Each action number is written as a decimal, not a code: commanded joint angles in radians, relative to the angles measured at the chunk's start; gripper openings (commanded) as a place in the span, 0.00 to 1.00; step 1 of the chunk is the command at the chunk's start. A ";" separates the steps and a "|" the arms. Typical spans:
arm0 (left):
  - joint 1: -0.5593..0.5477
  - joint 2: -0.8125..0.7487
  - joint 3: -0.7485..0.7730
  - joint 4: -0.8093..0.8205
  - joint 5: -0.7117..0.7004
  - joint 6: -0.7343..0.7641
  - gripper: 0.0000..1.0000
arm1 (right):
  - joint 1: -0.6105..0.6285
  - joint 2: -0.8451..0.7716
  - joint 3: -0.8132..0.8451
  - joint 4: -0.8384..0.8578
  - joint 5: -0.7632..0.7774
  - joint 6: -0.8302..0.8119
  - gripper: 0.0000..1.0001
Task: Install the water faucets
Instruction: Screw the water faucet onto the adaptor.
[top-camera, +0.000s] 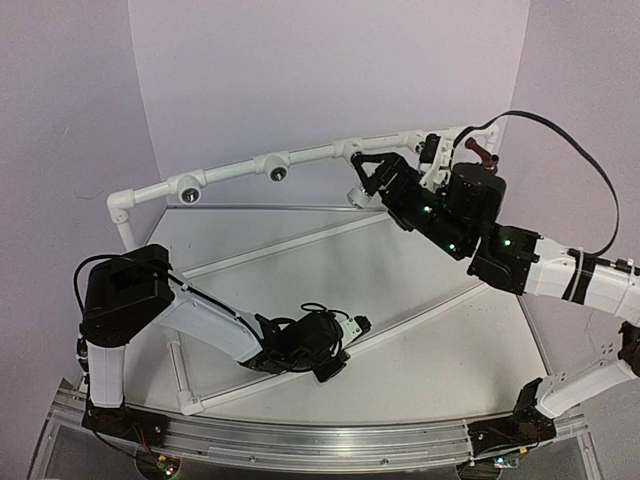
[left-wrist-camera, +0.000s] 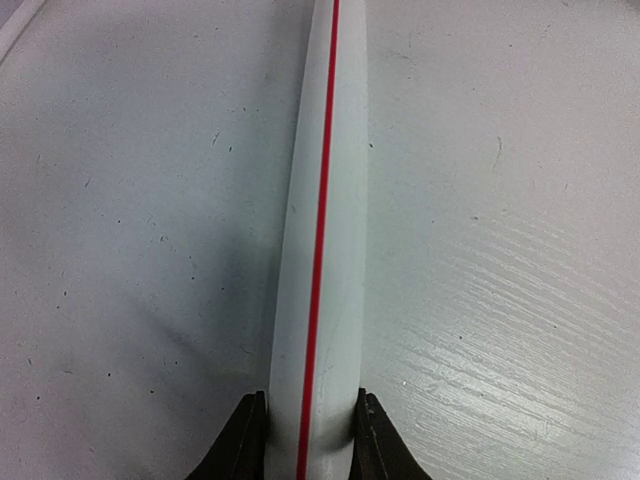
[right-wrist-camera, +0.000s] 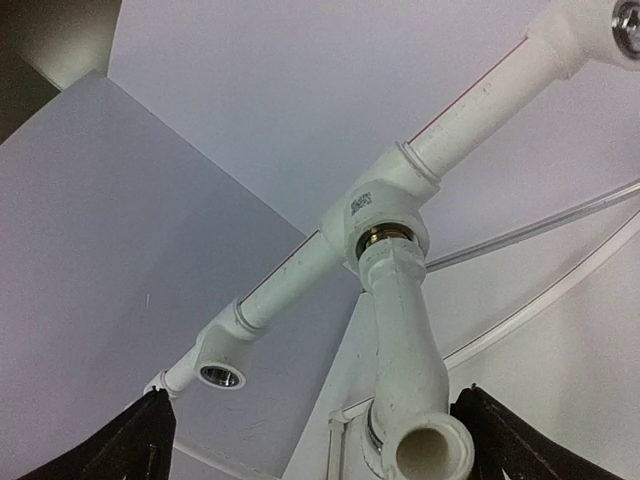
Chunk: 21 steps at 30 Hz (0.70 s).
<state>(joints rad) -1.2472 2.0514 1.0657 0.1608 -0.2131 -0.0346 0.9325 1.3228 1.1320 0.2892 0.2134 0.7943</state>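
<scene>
A white plastic faucet (right-wrist-camera: 405, 340) hangs from a tee socket (right-wrist-camera: 385, 215) of the PVC pipe frame (right-wrist-camera: 480, 100), its open spout towards the camera. My right gripper (right-wrist-camera: 315, 420) is open, with its fingers (right-wrist-camera: 140, 440) wide apart on either side of the faucet, the right-hand one against it. In the top view this gripper (top-camera: 365, 178) is at the frame's right half, above the white faucet (top-camera: 355, 197). A dark red-brown faucet (top-camera: 483, 152) sits at the frame's right end. My left gripper (left-wrist-camera: 310, 420) is shut on a white pipe with a red stripe (left-wrist-camera: 325, 200) lying on the table. The silver faucet is not visible.
Two tee sockets with dark holes (top-camera: 187, 188) (top-camera: 277, 168) face forward on the frame's left half; one also shows in the right wrist view (right-wrist-camera: 222, 375). The frame's elbow (top-camera: 120, 205) stands at the far left. Purple walls close the back. A black cable (top-camera: 590, 170) loops over the right arm.
</scene>
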 joint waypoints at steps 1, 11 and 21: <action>0.002 0.164 -0.091 -0.288 0.045 -0.163 0.00 | 0.000 -0.124 -0.006 -0.106 0.020 -0.158 0.98; 0.002 0.162 -0.091 -0.288 0.048 -0.163 0.00 | 0.000 -0.234 0.142 -0.575 -0.017 -0.769 0.98; 0.004 0.163 -0.087 -0.288 0.048 -0.163 0.00 | 0.002 -0.227 0.246 -0.809 -0.104 -1.736 0.98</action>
<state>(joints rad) -1.2472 2.0518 1.0657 0.1631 -0.2131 -0.0348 0.9321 1.0814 1.3086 -0.4062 0.1287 -0.4616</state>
